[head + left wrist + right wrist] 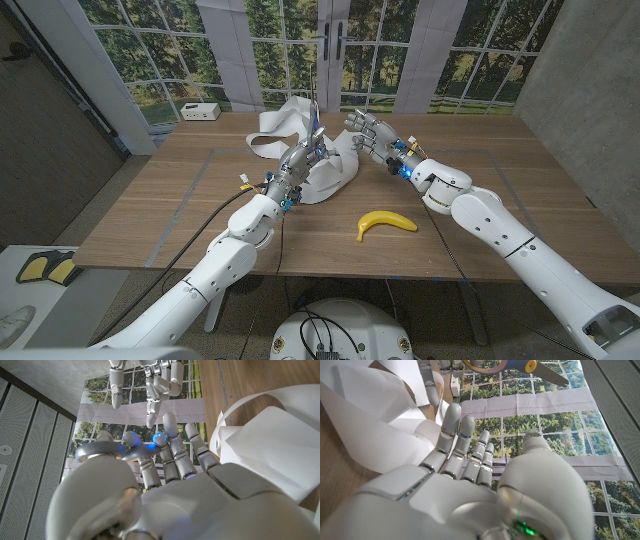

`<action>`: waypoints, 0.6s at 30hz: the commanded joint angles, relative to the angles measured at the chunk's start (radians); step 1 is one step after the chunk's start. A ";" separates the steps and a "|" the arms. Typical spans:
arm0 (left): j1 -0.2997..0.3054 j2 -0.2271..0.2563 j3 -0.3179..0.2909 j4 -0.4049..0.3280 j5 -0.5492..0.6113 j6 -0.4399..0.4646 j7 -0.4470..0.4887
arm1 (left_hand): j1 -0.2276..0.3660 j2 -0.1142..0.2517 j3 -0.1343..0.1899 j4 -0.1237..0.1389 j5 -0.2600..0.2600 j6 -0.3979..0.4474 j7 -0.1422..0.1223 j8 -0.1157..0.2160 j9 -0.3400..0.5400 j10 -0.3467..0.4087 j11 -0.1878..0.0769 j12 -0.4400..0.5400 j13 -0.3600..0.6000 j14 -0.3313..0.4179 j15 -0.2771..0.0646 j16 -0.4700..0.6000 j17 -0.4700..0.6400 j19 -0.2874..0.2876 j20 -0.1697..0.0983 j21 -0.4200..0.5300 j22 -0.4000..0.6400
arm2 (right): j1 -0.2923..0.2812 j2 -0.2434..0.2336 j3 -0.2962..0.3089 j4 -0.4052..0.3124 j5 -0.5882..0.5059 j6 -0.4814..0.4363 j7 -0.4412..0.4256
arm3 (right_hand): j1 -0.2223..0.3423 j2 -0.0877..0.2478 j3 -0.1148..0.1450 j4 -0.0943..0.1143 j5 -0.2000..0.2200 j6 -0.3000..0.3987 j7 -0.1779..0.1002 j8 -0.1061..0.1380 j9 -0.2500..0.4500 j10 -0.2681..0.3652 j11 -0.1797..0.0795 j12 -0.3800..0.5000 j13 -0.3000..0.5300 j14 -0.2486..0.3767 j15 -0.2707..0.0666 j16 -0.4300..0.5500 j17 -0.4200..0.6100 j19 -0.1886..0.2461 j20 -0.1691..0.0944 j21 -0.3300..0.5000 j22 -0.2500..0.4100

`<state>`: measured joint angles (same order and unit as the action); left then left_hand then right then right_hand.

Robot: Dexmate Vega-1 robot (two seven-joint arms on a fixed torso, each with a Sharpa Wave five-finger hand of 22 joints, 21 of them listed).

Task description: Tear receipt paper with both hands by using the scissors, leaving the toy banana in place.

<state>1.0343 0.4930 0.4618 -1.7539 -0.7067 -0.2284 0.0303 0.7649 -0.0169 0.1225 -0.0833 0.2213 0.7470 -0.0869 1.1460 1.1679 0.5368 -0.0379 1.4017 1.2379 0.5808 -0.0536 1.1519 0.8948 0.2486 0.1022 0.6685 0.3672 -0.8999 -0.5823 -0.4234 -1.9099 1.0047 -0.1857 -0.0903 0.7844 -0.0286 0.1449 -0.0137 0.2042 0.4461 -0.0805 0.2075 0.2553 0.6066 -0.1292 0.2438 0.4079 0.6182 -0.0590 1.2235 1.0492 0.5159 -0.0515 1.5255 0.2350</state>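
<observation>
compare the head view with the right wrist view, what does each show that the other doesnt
Head view alone: the toy banana lying on the table nearer the robot than the paper, apart from both hands, and a white box at the table's far left. Right wrist view alone: the scissors' yellow pivot and blade tip close up. Both: the receipt paper in loose curls, the left hand holding the scissors, and the right hand, fingers spread, holding nothing.

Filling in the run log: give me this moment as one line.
left robot hand: holds scissors upright | right robot hand: open, beside receipt paper | toy banana: on table, untouched
</observation>
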 commanded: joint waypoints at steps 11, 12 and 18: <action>-0.016 0.011 0.016 0.001 0.022 0.007 -0.019 | -0.037 0.026 -0.043 0.024 0.037 0.038 0.039 0.391 0.021 0.121 -0.171 -0.381 -0.646 -0.036 -0.159 -0.443 -0.382 -0.050 0.005 -0.029 -0.106 | 0.004 -0.005 0.003 -0.004 0.001 -0.006 -0.003 | 0.022 0.008 0.009 -0.017 0.008 0.003 -0.008 0.006 -0.002 0.015 -0.003 -0.005 -0.004 0.016 -0.161 -0.004 0.006 -0.010 -0.100 0.011 0.007; -0.015 0.007 0.016 0.003 0.021 0.005 -0.016 | -0.037 0.026 -0.044 0.024 0.037 0.038 0.041 0.394 0.027 0.123 -0.171 -0.393 -0.656 -0.038 -0.160 -0.449 -0.387 -0.050 0.005 -0.029 -0.108 | 0.004 -0.004 0.004 -0.004 0.000 -0.006 -0.005 | 0.024 0.008 0.009 -0.018 0.008 0.003 -0.008 0.006 -0.002 0.015 -0.004 -0.006 -0.005 0.017 -0.161 -0.003 0.007 -0.011 -0.100 0.012 0.008; -0.019 0.015 0.019 -0.005 0.038 0.018 -0.004 | -0.006 0.052 -0.033 0.012 0.041 0.089 0.065 0.389 0.010 0.231 -0.165 -0.486 -0.763 0.028 -0.163 -0.477 -0.420 -0.044 -0.003 -0.021 -0.130 | 0.010 -0.004 0.002 0.001 0.002 -0.010 0.002 | 0.030 0.009 0.011 -0.023 0.009 0.003 -0.009 0.007 -0.003 0.020 -0.006 -0.007 -0.007 0.020 -0.161 -0.003 0.011 -0.013 -0.102 0.013 0.009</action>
<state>1.0231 0.5017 0.4737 -1.7568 -0.6855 -0.2226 0.0223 0.7507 0.0300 0.0870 -0.0643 0.2553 0.7903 -0.0533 1.1460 1.1806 0.6354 -0.0929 0.9464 0.5017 0.5962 -0.0540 0.6879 0.4819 0.1979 0.1068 0.6389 0.2418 -0.8963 -0.5853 -0.4212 -1.9104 1.0051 -0.1870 -0.0906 0.8020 -0.0221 0.1548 -0.0318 0.2042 0.4501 -0.0843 0.2075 0.2506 0.6129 -0.1357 0.2400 0.3986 0.6290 -0.0589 1.2235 1.0537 0.5082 -0.0488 1.5326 0.2396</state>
